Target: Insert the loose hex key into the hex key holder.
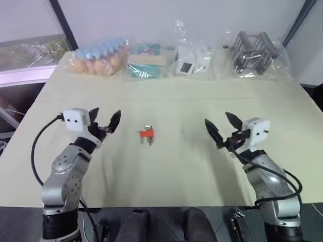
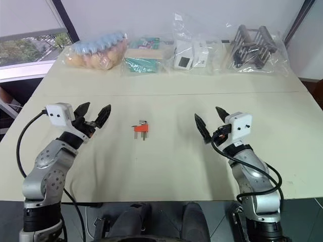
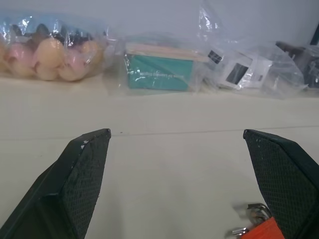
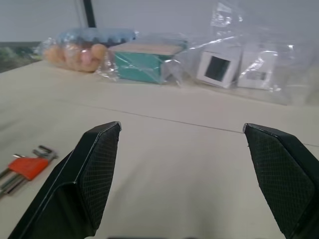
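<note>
Hex key holder [image 1: 147, 133]: small red plastic block, grey metal keys protruding; both textured black claws spread, empty

Nothing readable here — the teal box [image 3: 158, 73] in its plastic bag has a line of print on the side, but it's too blurry to read.

- I see a cream table [image 1: 166, 171] with a seam across it.
- Along its far edge sit four clear bags: pastel eggs [image 1: 98, 56], a teal box [image 1: 145, 63], white boxes [image 1: 192, 61], and dark metal parts [image 1: 255, 53].
- A window [image 1: 28, 53] is far left.
</note>
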Robot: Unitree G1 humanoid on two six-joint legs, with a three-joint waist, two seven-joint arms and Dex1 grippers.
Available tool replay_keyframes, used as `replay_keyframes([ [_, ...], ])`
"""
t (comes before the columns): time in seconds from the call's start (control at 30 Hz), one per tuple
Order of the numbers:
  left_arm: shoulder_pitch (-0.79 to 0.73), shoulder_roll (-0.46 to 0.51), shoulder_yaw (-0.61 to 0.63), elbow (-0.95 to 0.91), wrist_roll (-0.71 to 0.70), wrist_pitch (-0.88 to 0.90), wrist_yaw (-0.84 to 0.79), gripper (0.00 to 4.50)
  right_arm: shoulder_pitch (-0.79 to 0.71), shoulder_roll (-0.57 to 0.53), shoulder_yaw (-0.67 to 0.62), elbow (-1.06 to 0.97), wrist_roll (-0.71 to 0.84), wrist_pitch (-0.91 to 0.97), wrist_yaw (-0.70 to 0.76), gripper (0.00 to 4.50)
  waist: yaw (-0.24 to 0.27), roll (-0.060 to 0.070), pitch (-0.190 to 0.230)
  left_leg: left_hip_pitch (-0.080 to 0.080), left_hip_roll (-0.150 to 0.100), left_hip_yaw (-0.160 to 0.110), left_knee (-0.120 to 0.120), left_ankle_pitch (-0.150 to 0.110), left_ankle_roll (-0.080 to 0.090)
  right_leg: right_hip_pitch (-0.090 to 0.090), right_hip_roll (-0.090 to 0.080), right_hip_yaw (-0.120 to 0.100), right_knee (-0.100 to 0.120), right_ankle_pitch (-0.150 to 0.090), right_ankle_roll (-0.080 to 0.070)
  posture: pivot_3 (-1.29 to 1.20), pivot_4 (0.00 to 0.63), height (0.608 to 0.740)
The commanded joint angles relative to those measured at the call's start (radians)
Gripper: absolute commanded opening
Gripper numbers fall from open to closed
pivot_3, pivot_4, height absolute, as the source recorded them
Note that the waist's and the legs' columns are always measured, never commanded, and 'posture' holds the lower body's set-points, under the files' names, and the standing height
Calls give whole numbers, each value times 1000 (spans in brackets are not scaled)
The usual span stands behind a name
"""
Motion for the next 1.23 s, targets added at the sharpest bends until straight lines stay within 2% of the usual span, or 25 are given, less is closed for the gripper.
replay_keyframes([
  [0.03, -20, 0, -2, -11, 1, -28, -2, 4450, -10, 10, -2, -41, -6, -30, -5, 4092, 0, 0, 0, 0, 0, 0, 0, 0, 0, 0, 0, 0, 0, 0, 0, 0, 150, 740],
  [0.83, -36, -14, -38, 22, 25, -68, -12, 4450, -20, 14, 15, 5, -31, -65, 14, 4092, 0, 0, 0, 0, 0, 0, 0, 0, 0, 0, 0, 0, 0, 0, 0, 0, 150, 740],
  [1.03, -113, -7, -53, 116, 52, -90, -32, 4450, -59, 26, 17, 60, -47, -104, 19, 4092, 1, 0, 0, 0, 0, 0, 0, 0, 0, 0, 0, 0, 0, 0, 0, 0, 150, 740],
  [1.23, -116, -12, -50, 115, 56, -93, -31, 4450, -61, 22, 11, 70, -47, -111, 32, 4092, -3, 0, 0, 0, 0, 0, 0, 0, 0, 0, 0, 0, 0, 0, 0, 0, 150, 740],
])
